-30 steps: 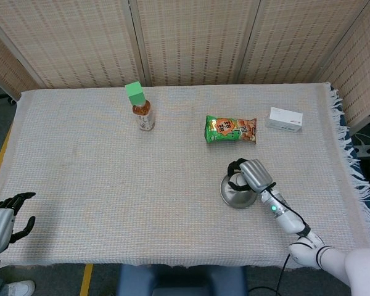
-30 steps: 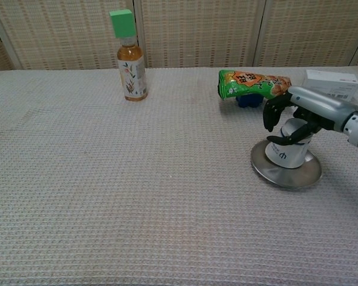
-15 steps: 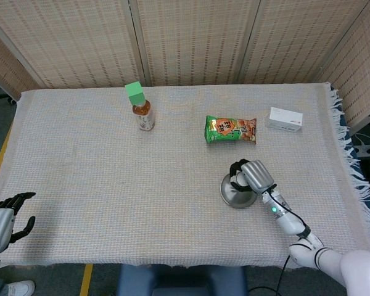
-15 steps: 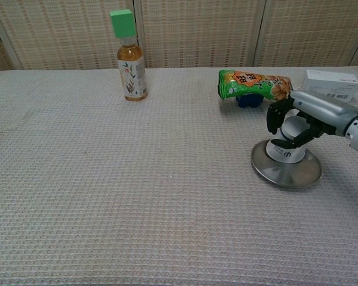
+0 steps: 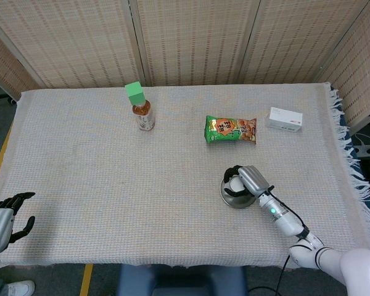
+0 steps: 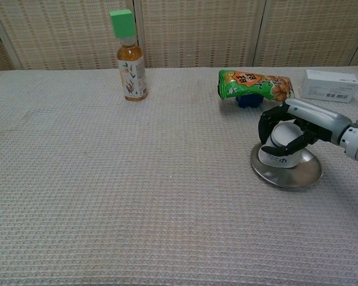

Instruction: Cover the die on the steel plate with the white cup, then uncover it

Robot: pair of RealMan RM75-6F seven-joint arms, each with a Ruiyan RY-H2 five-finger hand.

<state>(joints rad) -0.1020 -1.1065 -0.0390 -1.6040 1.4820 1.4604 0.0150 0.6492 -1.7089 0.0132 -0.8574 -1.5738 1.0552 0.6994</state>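
— On steel plate point(image 6: 301, 174), front-right: status of white cup point(image 6: 281, 148)?
— Inverted, gripped by right hand point(image 6: 284, 129). Die hidden, presumably covered. Left hand point(image 5: 6, 217) idle, fingers apart, holding nothing. Remaining: lift cup, uncover.

Broad bare cloth lies open across the left and front of the surface point(image 6: 137, 208). Just behind the steel plate point(image 6: 286, 173) the snack bag point(image 6: 253, 84) lies on its side over a blue object point(image 6: 249, 100). The white box point(image 6: 329, 86) sits right rear; the bottle point(image 6: 132, 59) stands upright, well apart, left rear.
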